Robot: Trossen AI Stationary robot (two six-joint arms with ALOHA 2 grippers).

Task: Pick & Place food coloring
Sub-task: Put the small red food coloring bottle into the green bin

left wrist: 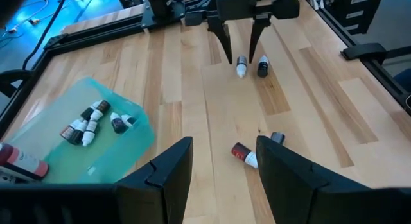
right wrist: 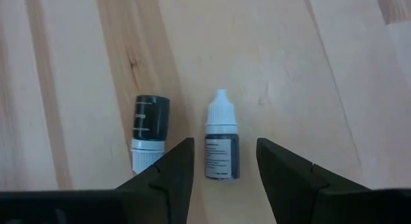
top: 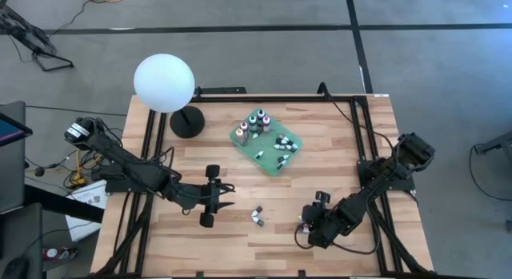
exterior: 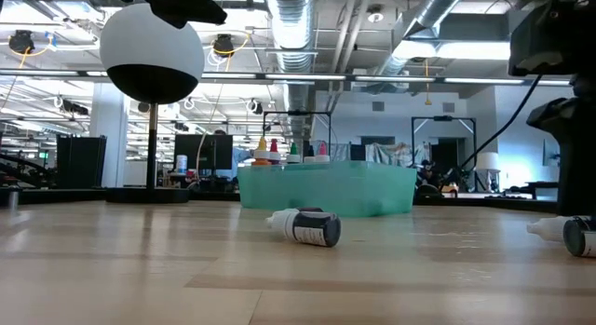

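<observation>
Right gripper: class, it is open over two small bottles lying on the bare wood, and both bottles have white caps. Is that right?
Yes. The right gripper is open over two small bottles on the wood, and both bottles have white caps. The right wrist view shows it.
</observation>
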